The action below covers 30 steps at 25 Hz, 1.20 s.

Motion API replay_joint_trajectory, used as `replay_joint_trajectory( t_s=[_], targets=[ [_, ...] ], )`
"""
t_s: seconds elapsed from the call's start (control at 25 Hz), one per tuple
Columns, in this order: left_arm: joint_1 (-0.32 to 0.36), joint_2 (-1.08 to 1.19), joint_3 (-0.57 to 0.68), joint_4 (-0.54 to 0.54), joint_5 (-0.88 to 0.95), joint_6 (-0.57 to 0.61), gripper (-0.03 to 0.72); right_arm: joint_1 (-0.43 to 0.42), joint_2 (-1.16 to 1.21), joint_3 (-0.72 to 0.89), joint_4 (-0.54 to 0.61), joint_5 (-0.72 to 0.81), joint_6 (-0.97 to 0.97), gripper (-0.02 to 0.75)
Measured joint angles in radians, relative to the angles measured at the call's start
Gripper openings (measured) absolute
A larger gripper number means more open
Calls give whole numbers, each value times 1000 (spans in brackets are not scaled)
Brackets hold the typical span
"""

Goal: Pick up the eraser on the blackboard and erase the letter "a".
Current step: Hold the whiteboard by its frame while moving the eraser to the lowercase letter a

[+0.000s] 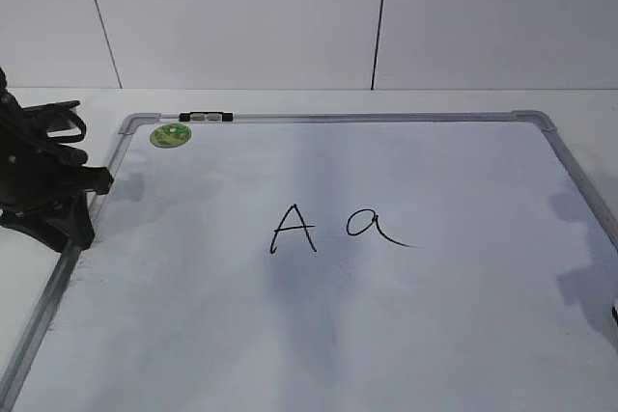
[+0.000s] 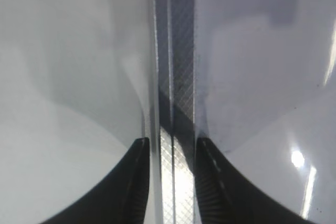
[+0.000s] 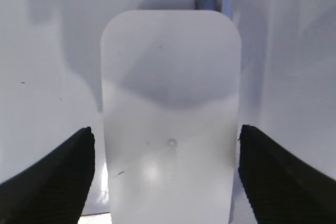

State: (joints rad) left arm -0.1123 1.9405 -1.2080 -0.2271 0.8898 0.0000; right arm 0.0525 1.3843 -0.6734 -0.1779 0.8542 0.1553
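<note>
Erasing has not begun: "a" (image 1: 377, 226) stands whole on the board (image 1: 193, 354), right of "A" (image 1: 293, 229). Right gripper (image 3: 167, 145) is spread wide astride the eraser (image 3: 170, 108), apparently not gripping; its long axis runs away toward the frame. Left gripper (image 2: 170, 145) straddles the frame, narrowly parted.

left gripper (image 2: 170, 182) parted, right gripper (image 3: 167, 177) spread wide
</note>
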Motion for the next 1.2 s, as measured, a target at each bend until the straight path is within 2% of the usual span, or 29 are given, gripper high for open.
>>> replay_joint_trajectory(
  t_s=[0.24, 0.84, 1.2],
  targets=[
    [0, 0, 0, 0, 0, 0, 218, 0, 0, 0, -37, 0, 35, 653],
    [0, 0, 0, 2, 0, 0, 218, 0, 48, 0, -39, -2, 44, 632],
    [0, 0, 0, 2, 0, 0, 218, 0, 77, 0, -39, -7, 44, 590]
  ],
)
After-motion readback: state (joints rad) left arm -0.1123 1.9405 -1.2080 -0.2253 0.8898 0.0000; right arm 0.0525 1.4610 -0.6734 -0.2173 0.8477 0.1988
